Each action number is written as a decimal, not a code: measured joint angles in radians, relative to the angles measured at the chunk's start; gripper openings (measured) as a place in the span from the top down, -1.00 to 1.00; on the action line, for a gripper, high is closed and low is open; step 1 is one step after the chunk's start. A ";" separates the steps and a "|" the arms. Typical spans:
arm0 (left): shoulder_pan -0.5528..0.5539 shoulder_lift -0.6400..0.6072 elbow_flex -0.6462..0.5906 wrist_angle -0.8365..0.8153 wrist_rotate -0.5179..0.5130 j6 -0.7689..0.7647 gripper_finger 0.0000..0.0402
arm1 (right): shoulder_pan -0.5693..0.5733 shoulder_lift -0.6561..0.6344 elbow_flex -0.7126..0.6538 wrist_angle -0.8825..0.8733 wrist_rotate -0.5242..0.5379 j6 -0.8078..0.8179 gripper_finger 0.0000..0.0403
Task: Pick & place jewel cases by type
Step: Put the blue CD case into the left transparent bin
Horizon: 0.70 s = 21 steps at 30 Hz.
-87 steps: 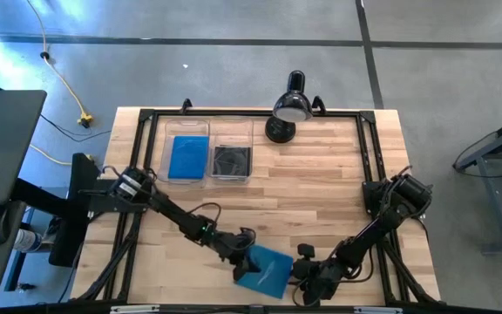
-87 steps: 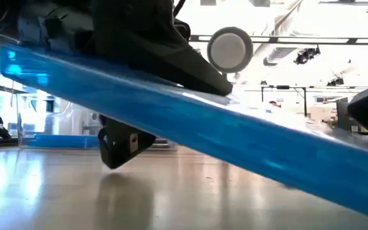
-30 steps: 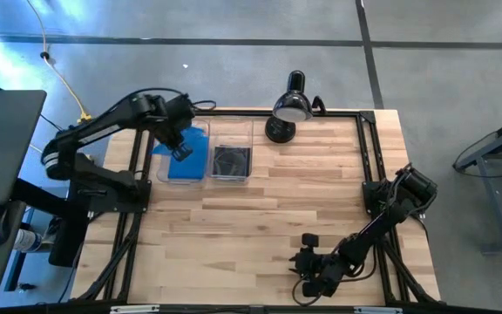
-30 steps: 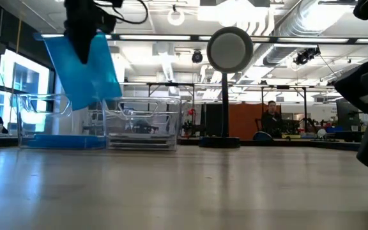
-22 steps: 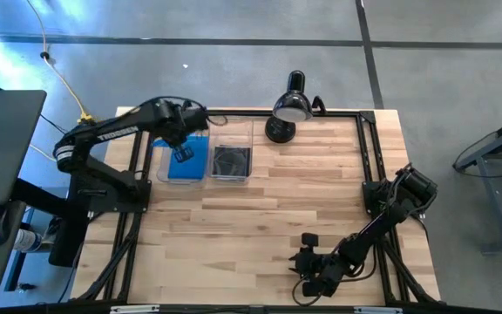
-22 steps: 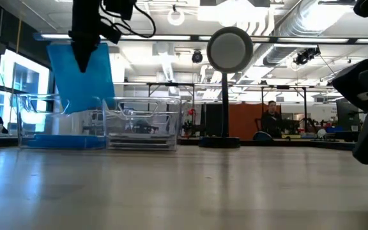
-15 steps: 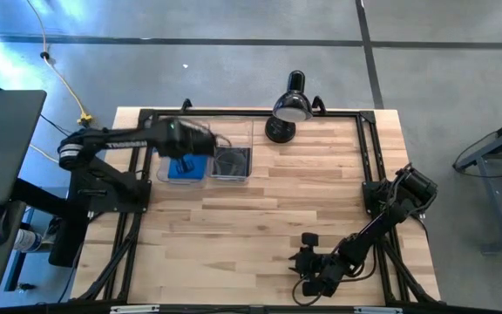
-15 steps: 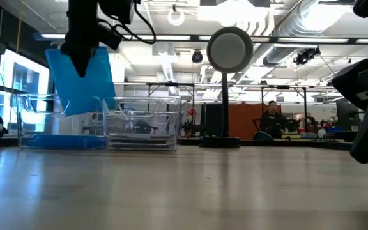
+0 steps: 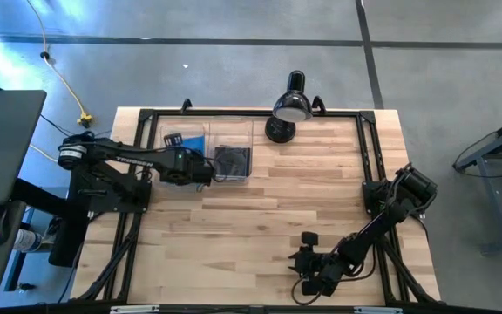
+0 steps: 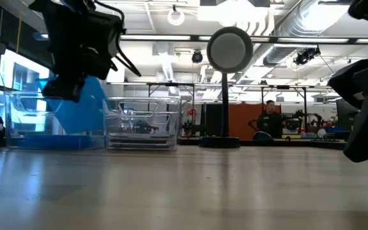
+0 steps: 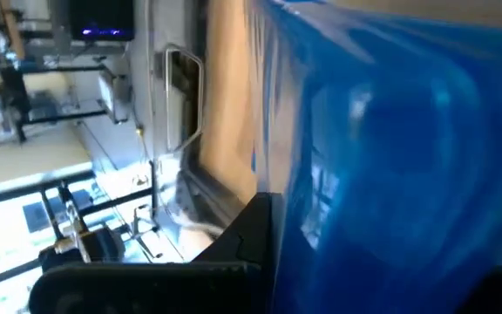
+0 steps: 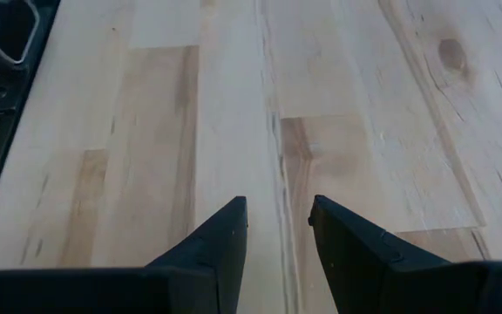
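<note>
My left gripper [image 9: 197, 167] is over the left clear bin [image 9: 167, 131] and is shut on a translucent blue jewel case [image 10: 89, 107]. This case fills most of the left wrist view [image 11: 390, 157]. It stands tilted, sunk between the bin's walls [image 10: 18, 118]. More blue lies flat on that bin's floor [image 10: 50, 140]. The neighbouring clear bin [image 9: 231, 131] holds a dark jewel case [image 9: 231, 160]. My right gripper [image 12: 277, 235] hangs open over bare wood near the table's front right [image 9: 308, 262]. My left gripper pinches the blue case between its two fingers at the case's upper edge [image 10: 75, 86], one dark finger [image 11: 247, 240] lying flat on a face. It comes slanting down from the table's left. The case hangs tilted below it; whether its lower edge touches the bin floor I cannot tell.
A black desk lamp [image 9: 290, 106] stands at the table's far edge, right of the bins. A black frame rail [image 9: 260, 112] runs round the tabletop. Open wood [image 9: 268, 218] lies between the bins and my right gripper.
My left gripper has come down and toward the table's near edge over the left bin, rolling as it went. The blue case it holds has sunk from above the bin's rim to between its walls and now leans more.
</note>
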 joint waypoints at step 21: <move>-0.016 0.001 0.038 -0.099 0.075 0.058 0.51 | -0.014 0.000 0.000 -0.003 -0.024 0.002 0.36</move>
